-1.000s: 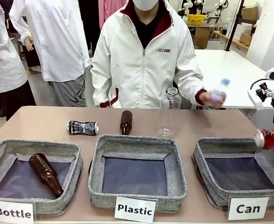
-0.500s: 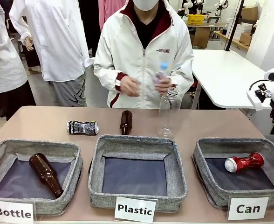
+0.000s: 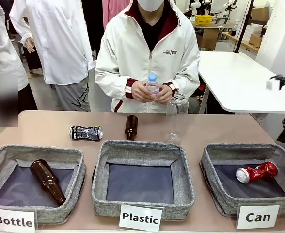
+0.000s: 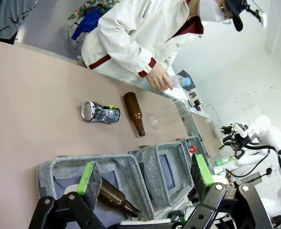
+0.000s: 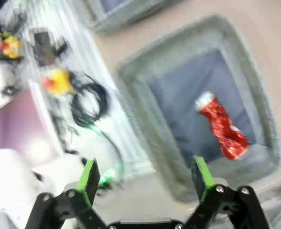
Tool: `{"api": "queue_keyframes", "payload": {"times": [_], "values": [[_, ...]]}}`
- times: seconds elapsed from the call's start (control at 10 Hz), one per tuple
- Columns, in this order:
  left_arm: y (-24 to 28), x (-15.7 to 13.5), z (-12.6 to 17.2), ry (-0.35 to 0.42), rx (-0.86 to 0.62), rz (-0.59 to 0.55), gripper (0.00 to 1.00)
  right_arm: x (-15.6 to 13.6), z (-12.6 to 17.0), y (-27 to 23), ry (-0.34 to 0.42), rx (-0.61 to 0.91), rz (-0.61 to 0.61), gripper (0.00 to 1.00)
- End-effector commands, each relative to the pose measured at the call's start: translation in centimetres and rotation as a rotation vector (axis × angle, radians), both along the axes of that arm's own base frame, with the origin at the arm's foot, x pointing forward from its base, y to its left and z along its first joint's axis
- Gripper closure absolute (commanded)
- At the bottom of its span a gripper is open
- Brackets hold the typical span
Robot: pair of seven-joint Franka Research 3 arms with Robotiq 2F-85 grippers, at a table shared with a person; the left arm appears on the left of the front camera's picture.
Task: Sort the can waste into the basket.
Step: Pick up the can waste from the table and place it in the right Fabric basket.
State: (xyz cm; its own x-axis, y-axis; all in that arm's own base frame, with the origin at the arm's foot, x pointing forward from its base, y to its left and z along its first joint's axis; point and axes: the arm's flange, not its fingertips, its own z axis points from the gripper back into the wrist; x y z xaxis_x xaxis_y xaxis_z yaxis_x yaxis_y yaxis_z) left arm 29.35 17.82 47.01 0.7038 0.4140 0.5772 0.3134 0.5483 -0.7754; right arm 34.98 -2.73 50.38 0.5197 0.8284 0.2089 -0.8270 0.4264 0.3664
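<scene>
Lying on its side on the dark floor of the basket [image 3: 215,151], behind the "Can" sign [image 3: 258,217]: red can [image 3: 257,172], crushed, silver top turned toward the middle bin. It sits within the walls, so that one counts as sorted.

Right jaws: spread wide, nothing between the green pads [image 5: 89,175]. The right wrist view is blurred; it looks down on the basket with the red can off to one side, not between the pads. Empty and free, by my reading.

Black can [image 3: 86,132]: on its side on the bare desk [image 3: 45,124], just beyond the far rim of the "Bottle" bin [image 3: 36,151] and near a brown bottle [image 3: 131,127]. Not yet sorted, so roughly half the job remains.

Left jaws: wide apart, empty, above the "Bottle" bin. The black can is ahead of them in the left wrist view, on that arm's side of the desk, so probably the easier reach.

Person's hands [image 3: 142,91]: both hold a blue-capped plastic bottle [image 3: 152,86] at the far edge. It is not can waste.
</scene>
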Motion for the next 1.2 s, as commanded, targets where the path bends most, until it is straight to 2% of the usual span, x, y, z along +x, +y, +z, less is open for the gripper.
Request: {"api": "queue_keyframes", "payload": {"times": [0.0,0.1,0.3,0.4,0.6,0.7,0.8,0.9,1.1], "values": [[-0.1,-0.4,0.1,0.013,-0.003,-0.01,0.01,1.0,1.8,-3.2,0.313,0.777,-0.728,0.0],[-0.1,-0.4,0.1,0.013,-0.003,-0.01,0.01,0.7,1.7,-4.5,0.413,0.974,-0.875,0.0],[-0.1,-0.4,0.1,0.013,-0.003,-0.01,0.01,0.0,0.8,-6.5,0.5,1.175,-1.043,0.0],[-0.1,-0.4,0.1,0.013,-0.003,-0.01,0.01,-0.5,0.2,-7.5,0.489,1.301,-1.147,0.0],[-0.1,-0.4,0.1,0.013,-0.003,-0.01,0.01,-1.4,-0.6,-8.5,0.434,1.431,-1.245,0.0],[-0.1,-0.4,0.1,0.013,-0.003,-0.01,0.01,-1.2,-0.7,-8.5,0.426,1.426,-1.305,0.0],[-0.1,-0.4,0.1,0.013,-0.003,-0.01,0.01,-0.5,-0.7,-8.0,0.385,1.358,-1.369,0.0],[-0.1,-0.4,0.1,0.013,-0.003,-0.01,0.01,-1.0,-1.4,-10.6,0.566,0.846,-0.796,0.0],[-0.1,-0.4,0.1,0.013,-0.003,-0.01,0.01,-1.0,-1.4,-10.6,0.566,0.846,-0.796,0.0]]}}
